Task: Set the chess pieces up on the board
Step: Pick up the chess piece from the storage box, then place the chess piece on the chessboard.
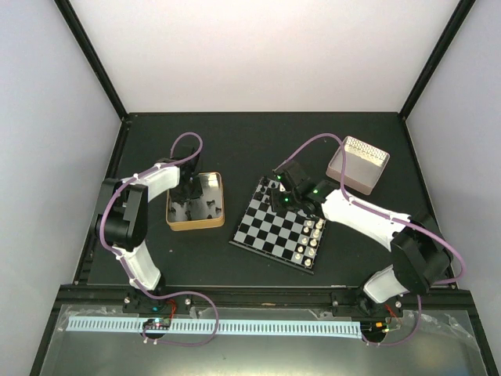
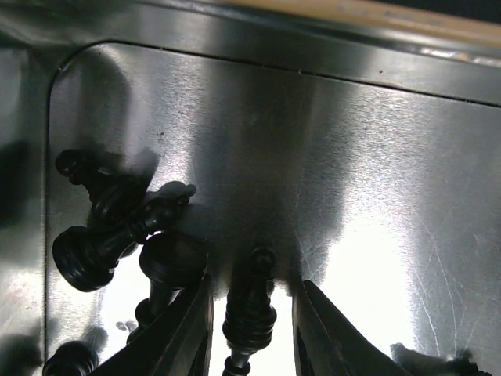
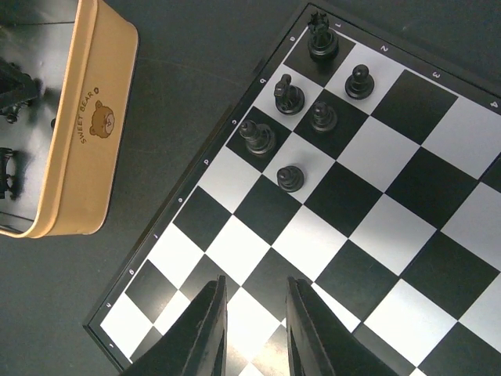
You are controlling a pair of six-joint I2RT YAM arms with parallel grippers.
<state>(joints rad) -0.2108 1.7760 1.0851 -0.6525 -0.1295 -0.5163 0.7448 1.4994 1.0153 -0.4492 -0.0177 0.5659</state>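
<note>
In the left wrist view my left gripper (image 2: 256,286) is open inside the tin, its fingers either side of a lying black chess piece (image 2: 250,307) with a gap on both sides. More black pieces (image 2: 117,223) lie heaped just left of it. In the top view the left gripper (image 1: 190,192) reaches into the tin. My right gripper (image 3: 254,283) is open and empty, hovering over the board (image 3: 266,207) near its left edge. Several black pieces (image 3: 289,94) stand in the board's far corner. The board also shows in the top view (image 1: 270,231), under the right gripper (image 1: 280,196).
The gold-rimmed tin (image 1: 194,227) sits left of the board; its shiny floor (image 2: 329,157) and tan wall (image 3: 78,133) show in the wrist views. A pink box (image 1: 358,164) stands at the back right. Small white pieces (image 1: 310,239) stand along the board's right edge.
</note>
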